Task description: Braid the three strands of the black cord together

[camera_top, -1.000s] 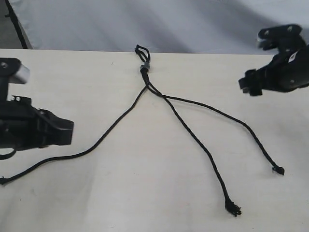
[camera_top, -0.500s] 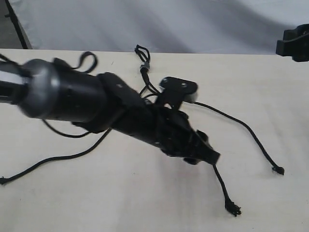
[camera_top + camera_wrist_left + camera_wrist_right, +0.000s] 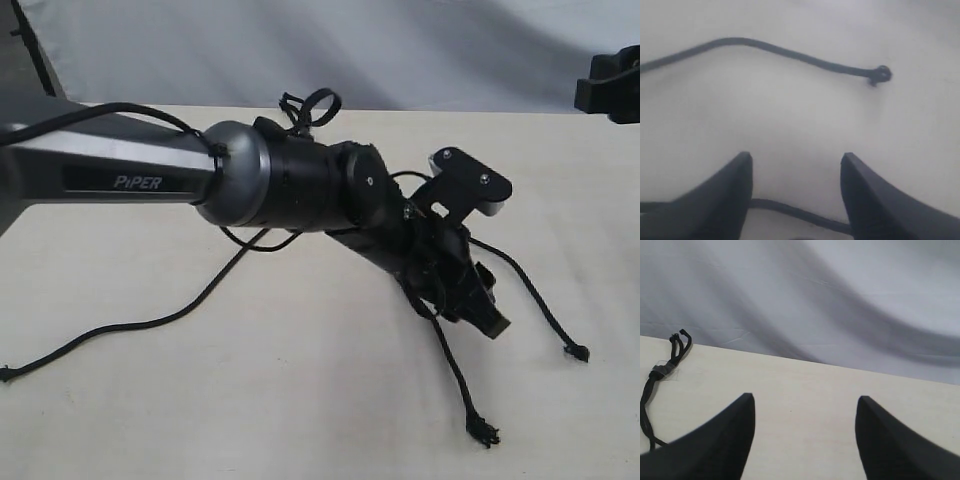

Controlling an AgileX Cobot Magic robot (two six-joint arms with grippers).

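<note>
The black cord lies fanned out on the pale table (image 3: 300, 400). Its small loop (image 3: 289, 103) shows at the far edge, just behind my left arm. Of the three strands, the left strand (image 3: 150, 322) trails to the table's left edge. The middle strand (image 3: 455, 375) ends in a frayed tip, and the right strand (image 3: 530, 285) ends in a knot. My left gripper (image 3: 488, 318) reaches across the middle and hovers low over the middle strand. It is open, and a strand (image 3: 800, 212) runs between its fingers unclamped. My right gripper (image 3: 805, 397) is open and empty, facing the far edge.
My left arm's silver and black body (image 3: 250, 180) hides the point where the strands join. A grey cloth backdrop (image 3: 400, 50) hangs behind the table's far edge. My right arm (image 3: 610, 85) only shows at the upper right border, off the table.
My left arm has swung from the left side across the table to the middle strand, and its jaws have opened. The right arm has pulled back toward the upper right edge.
</note>
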